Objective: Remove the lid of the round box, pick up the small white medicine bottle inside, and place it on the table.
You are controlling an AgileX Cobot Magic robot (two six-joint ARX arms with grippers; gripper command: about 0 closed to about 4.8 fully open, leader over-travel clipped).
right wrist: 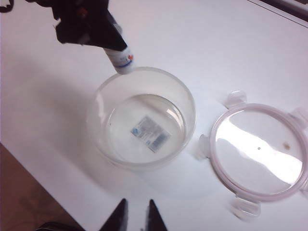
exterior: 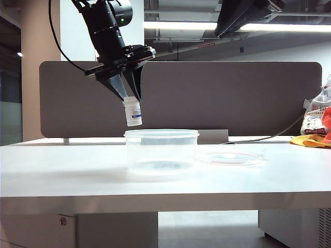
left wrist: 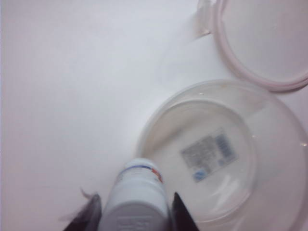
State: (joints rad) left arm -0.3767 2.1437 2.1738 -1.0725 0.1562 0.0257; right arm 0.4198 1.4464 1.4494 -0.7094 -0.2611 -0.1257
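- The left hand [exterior: 130, 98] is clamped on the bottle [exterior: 133, 113], hanging above the box's [exterior: 161, 150] left rim, clear of it.
- Judged step: carry the bottle sideways over bare desk [exterior: 62, 170], then lower it. Keep it high until past the rim, so the base does not clip the wall.
- Set it down upright and flat before the fingers part; it hangs slightly tilted now and would likely topple.
- The lid [exterior: 230, 157] lies flat on the desk just right of the box, so the left side is the freer spot.
- The right hand [right wrist: 135, 216], jaws nearly together and empty, hovers over the desk near the box, apart from it.
- Bags [exterior: 318, 124] sit at the far right, well away.
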